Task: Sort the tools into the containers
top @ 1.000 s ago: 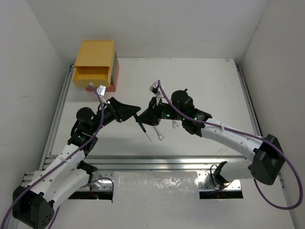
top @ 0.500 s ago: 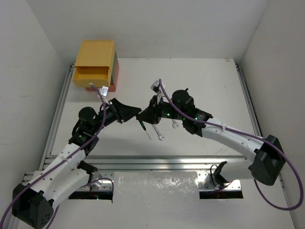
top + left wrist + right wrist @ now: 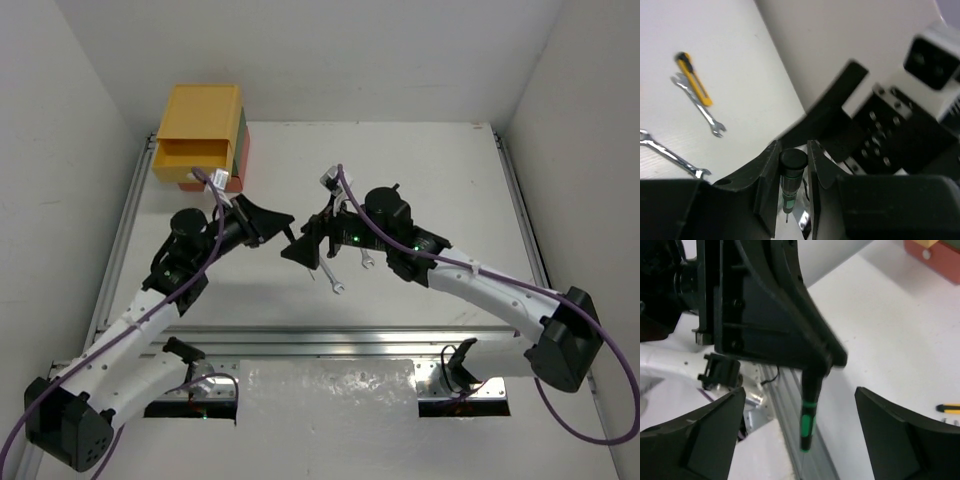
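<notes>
Top cam sits high at the near side, looking down on the whole desk. Left wrist cam peers close past the left hand across the desk. Right wrist cam faces that hand from close by; both wrist views catch the same screwdriver.

Your white table and what lies on it.
You have the drawer stack at the far left corner. Toward the middle, a yellow knife lies against one wrench, with the other wrench near them.
</notes>
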Controlling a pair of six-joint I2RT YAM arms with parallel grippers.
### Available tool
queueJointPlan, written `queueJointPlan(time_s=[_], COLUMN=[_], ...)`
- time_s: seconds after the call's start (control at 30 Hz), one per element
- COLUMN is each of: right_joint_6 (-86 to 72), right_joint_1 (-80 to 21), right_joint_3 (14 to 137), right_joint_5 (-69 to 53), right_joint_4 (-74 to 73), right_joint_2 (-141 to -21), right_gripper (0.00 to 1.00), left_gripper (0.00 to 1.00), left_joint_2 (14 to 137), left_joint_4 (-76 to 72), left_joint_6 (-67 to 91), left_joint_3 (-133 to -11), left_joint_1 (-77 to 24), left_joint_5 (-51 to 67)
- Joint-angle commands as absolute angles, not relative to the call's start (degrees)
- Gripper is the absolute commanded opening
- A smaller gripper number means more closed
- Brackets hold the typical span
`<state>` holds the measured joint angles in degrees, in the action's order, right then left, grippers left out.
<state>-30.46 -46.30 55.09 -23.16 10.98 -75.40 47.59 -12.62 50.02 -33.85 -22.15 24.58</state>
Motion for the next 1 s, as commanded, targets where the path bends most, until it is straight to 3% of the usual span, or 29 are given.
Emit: queueJointPlan(time_s=[0.0, 0.13, 0.33, 0.43, 0.53, 0.67, 0.8, 0.83, 0.87, 0.93, 0.97], right_joint_6=[-28.57, -27.51, -25.84, -25.31, -25.31, -25.66, -25.75, -25.58, -25.49, -25.49, -25.49], right_joint_1=[-45.44, -43.95, -43.51, -43.42, -43.42, -43.42, -43.42, -43.33, -43.42, -43.33, -43.33], right_joint_3=[55.29, 51.95, 49.58, 48.35, 47.2, 46.41, 46.58, 46.67, 46.76, 47.11, 47.28], right_joint_5=[-18.22, -4.43, -1.14, -0.79, -1.32, -2.63, -3.16, -3.16, -3.08, -3.25, -3.51], right_joint_4=[9.42, 0.29, -7.02, -8.26, -8.17, -7.56, -7.29, -7.38, -7.47, -7.47, -7.56], right_joint_2=[-70.94, -64.88, -57.76, -56.26, -55.9, -56.77, -58.01, -58.18, -58.53, -58.97, -59.24], right_gripper=[0.99, 0.99, 0.99, 0.99, 0.99, 0.99, 0.99, 0.99, 0.99, 0.99, 0.99], left_gripper=[0.0, 0.0, 0.0, 0.0, 0.08, 0.12, 0.42, 0.6, 0.7, 0.85, 0.86], left_joint_2=[49.65, 57.36, 75.46, 82.23, 86.73, 90.7, 92.02, 90.72, 89.83, 87.03, 86.14], left_joint_4=[1.16, 7.38, 8.87, 8.61, 6.77, 3.35, 2.2, 2.02, 1.59, 1.67, 2.89], left_joint_6=[44.31, 45.17, 49.56, 50.71, 51.41, 53.34, 54.4, 54.4, 54.49, 53.7, 52.83], left_joint_3=[-46.09, -55.27, -71.61, -77.16, -79.97, -81.56, -80.95, -80.34, -79.37, -79.37, -79.89], left_joint_1=[-21.19, -5.16, 13.24, 16.42, 17.84, 18.02, 18.11, 18.11, 18.02, 18.11, 18.11], left_joint_5=[8.07, 5.79, 10.64, 8.8, 8.7, 11.32, 13.36, 13.45, 13.27, 12.83, 12.22])
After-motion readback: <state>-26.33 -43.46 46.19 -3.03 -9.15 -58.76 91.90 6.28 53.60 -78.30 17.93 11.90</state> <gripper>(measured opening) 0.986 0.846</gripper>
